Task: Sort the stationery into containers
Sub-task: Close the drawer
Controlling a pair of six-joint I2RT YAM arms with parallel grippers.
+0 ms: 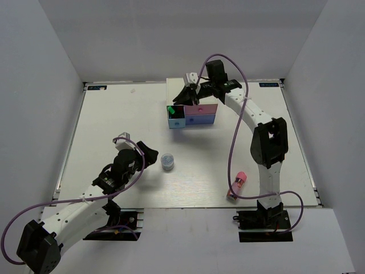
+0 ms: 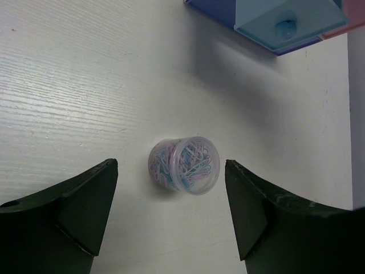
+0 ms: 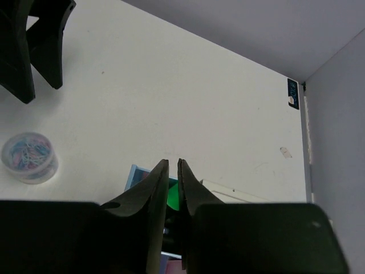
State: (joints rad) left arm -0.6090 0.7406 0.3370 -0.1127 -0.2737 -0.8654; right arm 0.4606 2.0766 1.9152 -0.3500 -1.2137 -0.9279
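Observation:
The white drawer chest [image 1: 174,89] stands at the back middle with its light blue drawer [image 1: 176,120] pulled out. A highlighter's green end [image 1: 170,109] shows in that drawer, and in the right wrist view [image 3: 173,195] behind my fingers. My right gripper [image 1: 186,96] [image 3: 172,163] hovers over the chest, shut with nothing between the fingers. The round pot [image 1: 167,161] [image 2: 184,165] of coloured paper clips lies on the table just ahead of my open left gripper [image 1: 150,153] [image 2: 171,171], level with the gap and untouched. The pink tube [image 1: 239,180] lies by the right arm's base. The orange highlighter is out of view.
The pink tube lies partly under the purple cable. The pot also shows in the right wrist view [image 3: 29,157], with the left fingers [image 3: 28,51] above it. The light blue drawer front [image 2: 285,25] lies far ahead of the left gripper.

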